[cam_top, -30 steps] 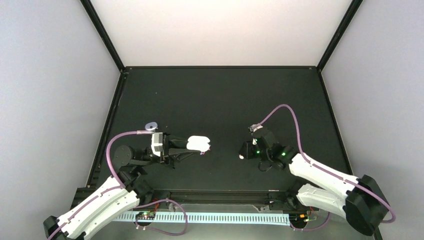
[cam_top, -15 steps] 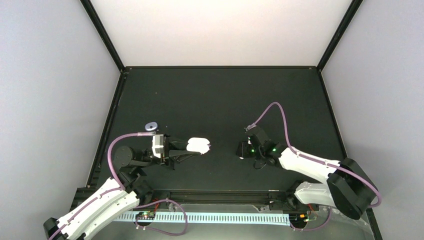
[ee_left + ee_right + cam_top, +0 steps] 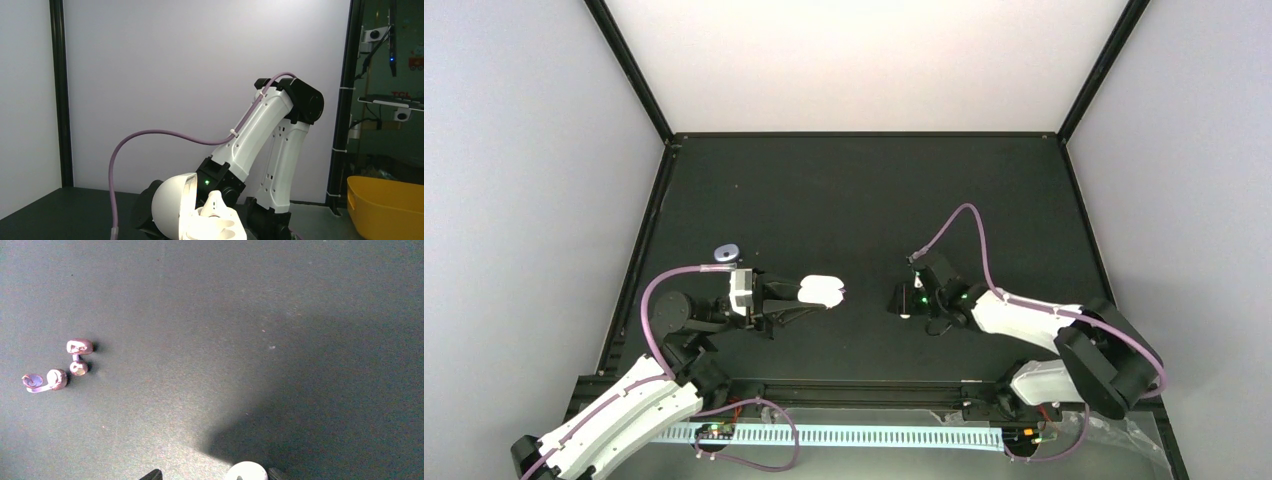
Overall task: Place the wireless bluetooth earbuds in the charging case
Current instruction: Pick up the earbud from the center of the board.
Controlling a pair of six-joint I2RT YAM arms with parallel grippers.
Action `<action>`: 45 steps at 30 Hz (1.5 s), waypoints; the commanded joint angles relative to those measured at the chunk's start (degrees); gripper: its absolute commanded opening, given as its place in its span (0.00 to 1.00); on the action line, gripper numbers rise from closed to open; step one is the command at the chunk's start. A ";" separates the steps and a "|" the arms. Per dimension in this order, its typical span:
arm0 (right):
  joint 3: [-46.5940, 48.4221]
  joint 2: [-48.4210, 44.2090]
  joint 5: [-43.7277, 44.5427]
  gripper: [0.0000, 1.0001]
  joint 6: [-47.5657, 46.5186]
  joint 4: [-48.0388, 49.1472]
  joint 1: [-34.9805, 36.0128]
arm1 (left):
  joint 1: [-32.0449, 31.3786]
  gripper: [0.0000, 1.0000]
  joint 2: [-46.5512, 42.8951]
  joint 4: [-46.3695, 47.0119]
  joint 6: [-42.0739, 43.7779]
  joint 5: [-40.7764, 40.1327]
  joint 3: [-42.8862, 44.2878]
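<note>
While left gripper (image 3: 797, 294) clamps open charging case (image 3: 821, 290) left of centre, I line right gripper (image 3: 903, 300), jaws apart, over earbud (image 3: 246, 471) lying on table (image 3: 854, 200); descend square, close gently, since tiny bud may squirt.

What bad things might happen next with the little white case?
The left gripper pinches the open case, and a white piece pokes up from it, seemingly not pushed down; a bump might knock it out. The right gripper has its jaws apart with a small white round thing between them; it might roll away.
</note>
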 commanded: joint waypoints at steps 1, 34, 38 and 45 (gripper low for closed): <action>2.34 2.45 -1.94 0.54 -2.45 1.74 -0.41 | -0.33 0.02 -0.48 0.21 1.02 0.06 0.06; 3.59 -0.62 -7.57 0.53 -11.57 -13.82 -0.10 | -0.41 0.02 1.25 -0.52 2.77 -0.01 0.41; 2.80 0.71 -9.37 0.54 -10.40 -9.23 -0.08 | -0.38 0.01 1.19 -0.65 2.79 0.21 0.41; 4.42 3.37 -11.13 0.54 -10.06 -6.69 -0.14 | -0.40 0.02 0.91 -0.73 2.95 0.10 0.41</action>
